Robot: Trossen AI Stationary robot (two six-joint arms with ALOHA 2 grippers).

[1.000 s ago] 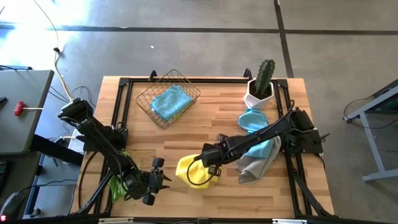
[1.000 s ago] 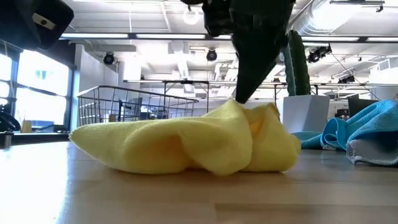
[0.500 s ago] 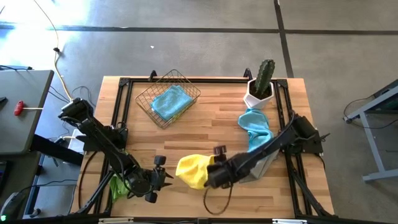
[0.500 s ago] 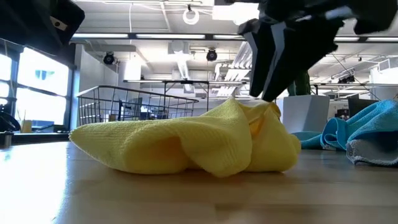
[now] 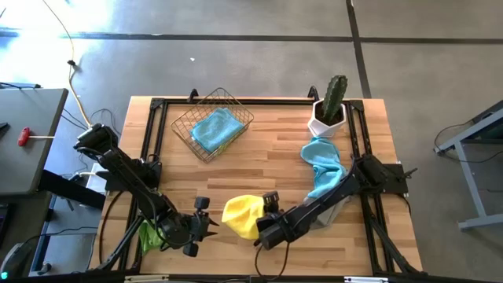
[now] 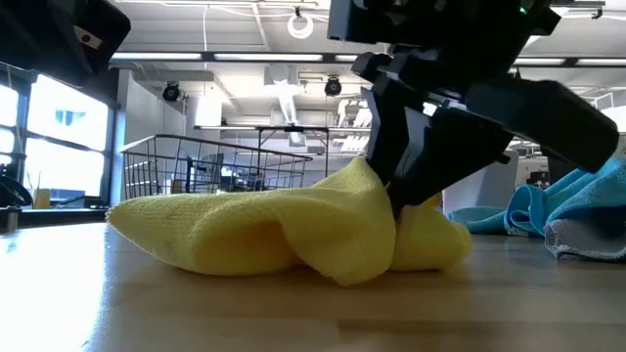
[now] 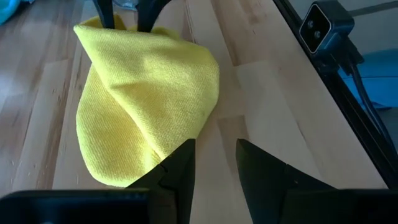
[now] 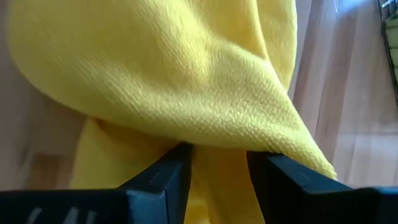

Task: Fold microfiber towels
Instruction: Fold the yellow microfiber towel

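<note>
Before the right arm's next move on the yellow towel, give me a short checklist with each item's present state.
1. Right pincer at the yellow towel: ok, fingers against its fold.
2. Fold actually pinched: cannot tell.
3. Left pincer apart from the towel: ok, open beside it.
4. Towel flat: not ok, bunched in a heap.
5. Wire basket out of the way: ok, far across the table.

A wire basket (image 5: 212, 126) sits at the far side of the wooden tabletop (image 5: 259, 157). To its right stands a cactus (image 5: 335, 94) in a white pot (image 5: 325, 122), apparently touching nothing else.
</note>
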